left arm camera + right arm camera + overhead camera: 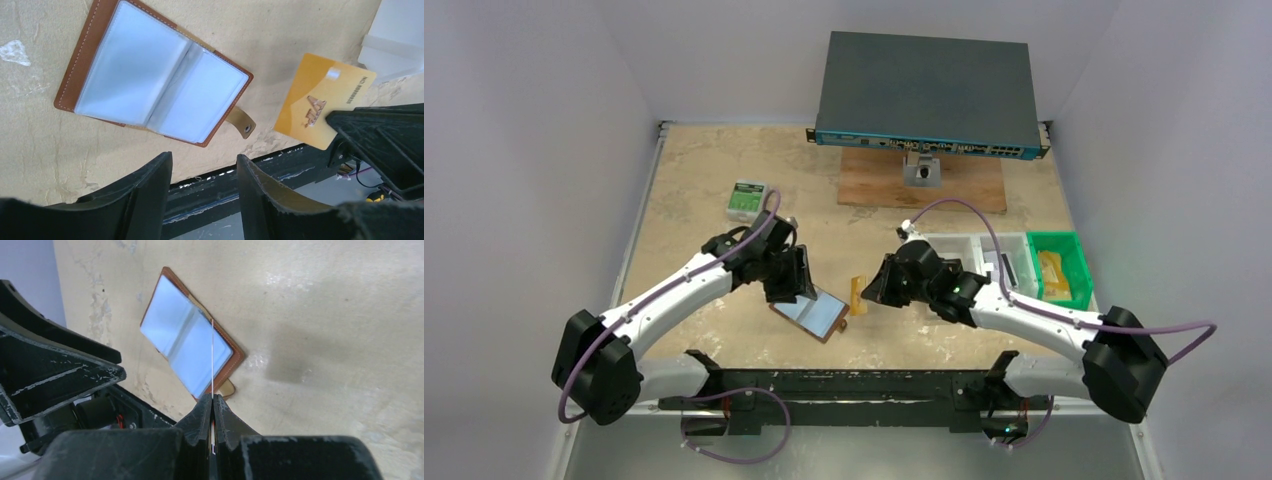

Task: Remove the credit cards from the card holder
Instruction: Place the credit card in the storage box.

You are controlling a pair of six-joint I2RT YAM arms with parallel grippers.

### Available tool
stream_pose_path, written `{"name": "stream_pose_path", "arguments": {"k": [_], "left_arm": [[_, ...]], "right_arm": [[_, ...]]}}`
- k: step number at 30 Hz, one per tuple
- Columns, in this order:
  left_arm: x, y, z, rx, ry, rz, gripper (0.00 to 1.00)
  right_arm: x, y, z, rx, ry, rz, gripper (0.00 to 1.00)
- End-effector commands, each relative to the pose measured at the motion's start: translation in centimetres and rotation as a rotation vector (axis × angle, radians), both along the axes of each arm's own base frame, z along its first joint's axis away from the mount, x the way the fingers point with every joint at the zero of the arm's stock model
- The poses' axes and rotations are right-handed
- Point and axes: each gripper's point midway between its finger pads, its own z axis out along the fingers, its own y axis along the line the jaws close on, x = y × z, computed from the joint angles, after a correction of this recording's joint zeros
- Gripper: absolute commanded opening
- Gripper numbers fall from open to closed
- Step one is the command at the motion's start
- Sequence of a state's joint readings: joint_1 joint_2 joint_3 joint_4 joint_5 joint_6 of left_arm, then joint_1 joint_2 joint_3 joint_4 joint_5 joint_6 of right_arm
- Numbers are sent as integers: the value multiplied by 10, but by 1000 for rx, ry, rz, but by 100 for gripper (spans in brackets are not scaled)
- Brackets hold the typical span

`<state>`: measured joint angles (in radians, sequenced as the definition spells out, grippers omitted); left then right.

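Observation:
The brown leather card holder [809,315] lies open on the table, its grey-blue pockets up and snap tab [242,123] out. It also shows in the left wrist view [150,75] and the right wrist view [190,350]. My right gripper [864,290] is shut on a yellow credit card [857,294], held on edge just right of the holder; the card shows face-on in the left wrist view [320,100] and edge-on in the right wrist view [212,360]. My left gripper [796,285] is open and empty, above the holder's far left edge.
A green-and-white box [746,200] lies at the back left. A dark network switch [929,95] sits on a wooden board [924,185] at the back. White bins [984,260] and a green bin [1061,268] stand at the right. A black rail [844,390] runs along the near edge.

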<state>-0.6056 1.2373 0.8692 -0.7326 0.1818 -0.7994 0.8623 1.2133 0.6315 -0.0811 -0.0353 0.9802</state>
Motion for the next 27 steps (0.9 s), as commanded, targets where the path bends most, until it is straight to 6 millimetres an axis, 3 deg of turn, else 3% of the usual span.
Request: {"name": "stream_pose_path", "arguments": {"k": [1, 5, 10, 19, 27], "left_arm": [[2, 0, 16, -15, -66, -41, 50], [-2, -1, 18, -31, -73, -64, 50], [-3, -2, 23, -44, -87, -88, 50], [-4, -10, 23, -76, -78, -120, 49], [-9, -9, 21, -69, -57, -158, 49]], "right_arm": [[13, -28, 13, -98, -30, -119, 0], [23, -69, 20, -177, -31, -249, 0], [38, -138, 38, -272, -58, -442, 0], [65, -286, 64, -627, -31, -851, 0], [72, -376, 83, -795, 17, -1073, 0]]}}
